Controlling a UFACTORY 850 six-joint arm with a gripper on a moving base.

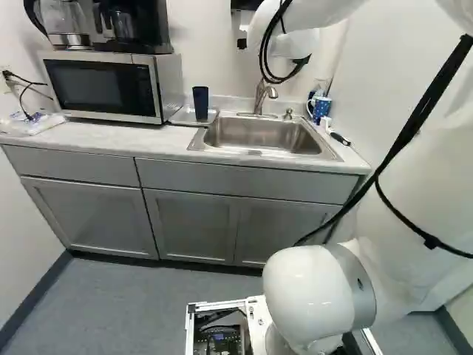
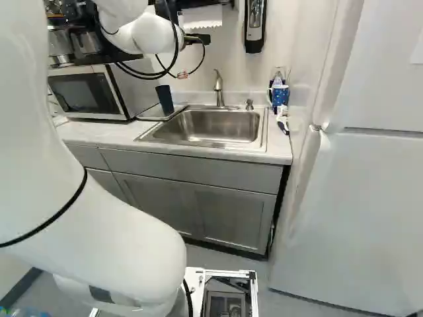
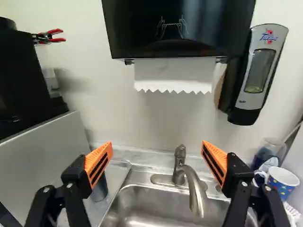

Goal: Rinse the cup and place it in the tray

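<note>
Your end effector (image 2: 198,39) is raised above the sink (image 2: 218,127), facing the wall. In the wrist view, the end effector (image 3: 157,144) has its two orange-padded fingers spread wide, nothing gripped between them. The dark cup (image 1: 201,103) stands upright in the tray (image 1: 215,115), between the microwave (image 1: 107,87) and the sink. On the sink's other side, you have a blue dotted mug (image 3: 282,182) on the tabletop (image 1: 111,137). The faucet (image 3: 196,191) curves over the basin, and a paper towel dispenser (image 3: 175,30) hangs on the wall ahead, beside a soap dispenser (image 3: 260,71).
</note>
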